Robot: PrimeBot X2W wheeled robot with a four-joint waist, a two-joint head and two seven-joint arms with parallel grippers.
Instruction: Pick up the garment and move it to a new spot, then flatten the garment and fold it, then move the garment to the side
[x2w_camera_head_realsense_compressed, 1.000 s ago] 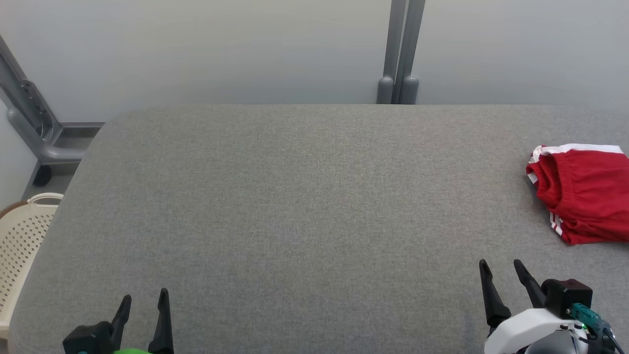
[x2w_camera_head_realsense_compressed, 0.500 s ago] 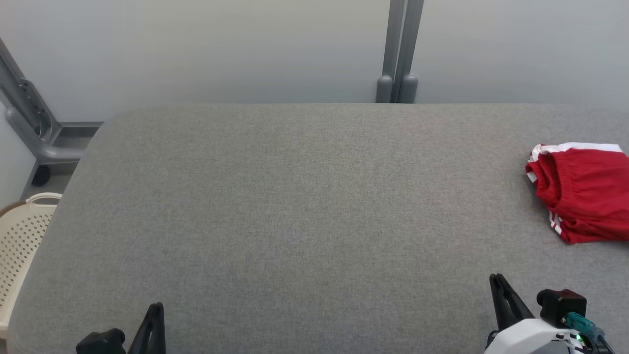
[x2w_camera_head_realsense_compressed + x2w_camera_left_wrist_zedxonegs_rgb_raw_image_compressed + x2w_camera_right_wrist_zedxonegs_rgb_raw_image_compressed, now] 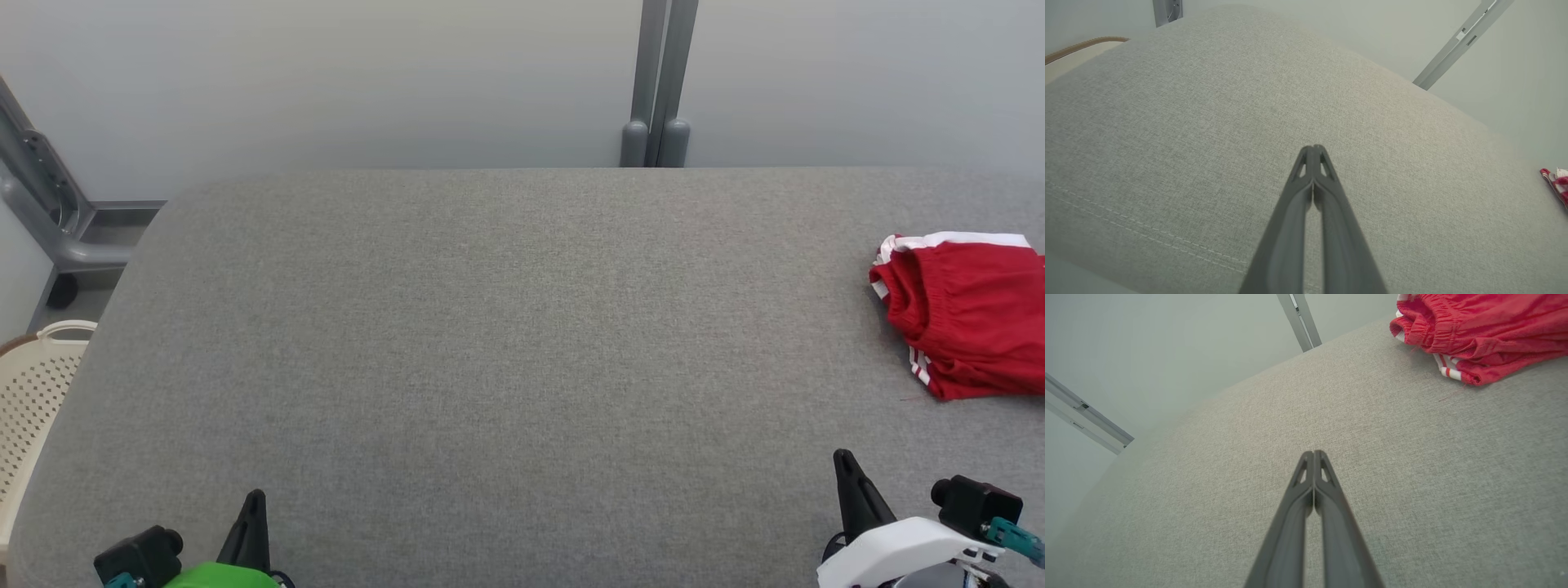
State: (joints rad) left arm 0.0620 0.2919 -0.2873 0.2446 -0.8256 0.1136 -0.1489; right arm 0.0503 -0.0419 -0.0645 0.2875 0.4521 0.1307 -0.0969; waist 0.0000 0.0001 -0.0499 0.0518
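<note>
Two grippers low at the near edge of the grey padded table [image 3: 490, 327], both over the fabric and both holding nothing. At the lower left of the head view, the left gripper [image 3: 255, 498], rising from a green arm cover [image 3: 216, 576]: dark fingers pressed flat together up to the tips, clear also from the left wrist. At the lower right, the right gripper [image 3: 842, 459], rising from a white wrist housing [image 3: 894, 545]: closed fully as well, no gap between the fingers in the right wrist view. Cannot tell whether the tips touch the cloth surface or only hang just above it.

Farther away and to the right of the right gripper, the garment [image 3: 967, 327]: red shorts with white stripes, lying on the table at its right side and cut off by the right border of the head view. Bunched in layers, with the elastic waistband turned toward the middle of the table and a white band along the far side. Well apart from both grippers, nearer to the right one.

At the left, beside the table and lower than it, a cream basket [image 3: 33, 392] with small holes.

Behind the far edge of the table, a pale wall [image 3: 326, 82], a grey upright post [image 3: 657, 82] and, in the far left corner, a grey slanted frame [image 3: 41, 204].
</note>
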